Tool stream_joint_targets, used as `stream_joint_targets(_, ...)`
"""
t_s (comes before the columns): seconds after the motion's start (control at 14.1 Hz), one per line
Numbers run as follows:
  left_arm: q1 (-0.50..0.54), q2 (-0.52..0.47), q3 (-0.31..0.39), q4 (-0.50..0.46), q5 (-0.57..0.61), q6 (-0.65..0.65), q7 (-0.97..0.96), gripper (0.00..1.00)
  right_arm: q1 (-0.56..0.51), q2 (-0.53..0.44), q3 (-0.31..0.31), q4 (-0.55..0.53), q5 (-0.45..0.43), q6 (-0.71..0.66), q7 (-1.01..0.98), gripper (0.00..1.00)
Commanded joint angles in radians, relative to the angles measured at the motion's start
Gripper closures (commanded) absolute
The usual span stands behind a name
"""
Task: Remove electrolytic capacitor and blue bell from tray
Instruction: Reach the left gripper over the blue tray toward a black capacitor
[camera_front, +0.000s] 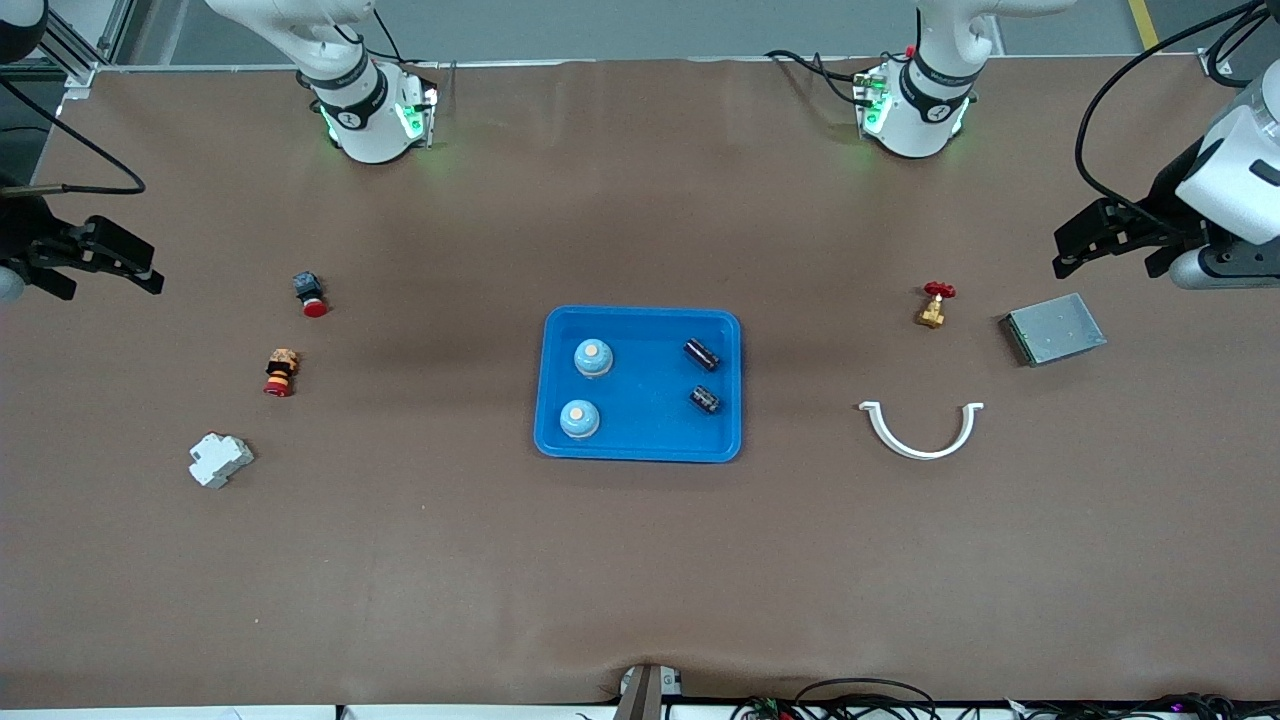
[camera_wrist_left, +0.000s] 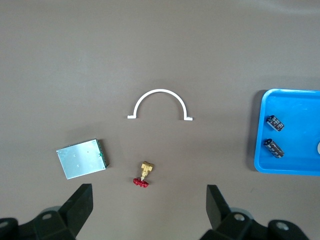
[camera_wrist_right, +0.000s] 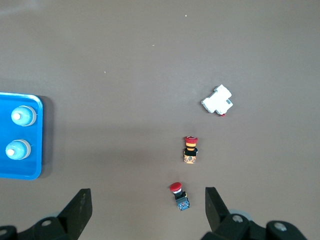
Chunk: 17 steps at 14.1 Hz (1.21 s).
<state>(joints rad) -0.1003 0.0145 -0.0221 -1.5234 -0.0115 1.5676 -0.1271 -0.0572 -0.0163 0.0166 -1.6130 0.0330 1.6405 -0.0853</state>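
A blue tray (camera_front: 645, 425) lies in the middle of the table. In it are two light blue bells (camera_front: 593, 358) (camera_front: 579, 419) toward the right arm's end and two black capacitors (camera_front: 702, 354) (camera_front: 705, 400) toward the left arm's end. My left gripper (camera_front: 1110, 262) is open and empty above the table's end by the grey box. My right gripper (camera_front: 105, 285) is open and empty above the other end. The left wrist view shows the left gripper (camera_wrist_left: 148, 200), the tray (camera_wrist_left: 295, 150) and the capacitors (camera_wrist_left: 275, 123). The right wrist view shows the right gripper (camera_wrist_right: 147, 202), the tray (camera_wrist_right: 7, 170) and the bells (camera_wrist_right: 23, 116).
Toward the left arm's end lie a red-handled brass valve (camera_front: 935, 305), a grey metal box (camera_front: 1053, 328) and a white half-ring clamp (camera_front: 921, 430). Toward the right arm's end lie a red push button (camera_front: 310, 293), a second red button switch (camera_front: 281, 372) and a white breaker (camera_front: 220, 460).
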Motion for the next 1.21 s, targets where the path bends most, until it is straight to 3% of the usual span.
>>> stream_joint_targets(0.0, 0.005, 0.004, -0.006, 0.012, 0.008, -0.014, 0.024, 0.0, -0.007, -0.017, 0.008, -0.016, -0.01, 0.007, 0.004, 0.0)
stream_joint_targets(0.64, 0.014, 0.03, -0.001, 0.008, 0.005, -0.014, 0.005, 0.0, -0.01, -0.016, 0.008, -0.018, -0.01, 0.015, 0.006, 0.0)
stream_joint_targets(1.13, -0.019, 0.136, -0.019, 0.008, 0.005, -0.014, -0.061, 0.0, -0.01, -0.016, 0.008, -0.018, -0.01, 0.016, 0.006, 0.0)
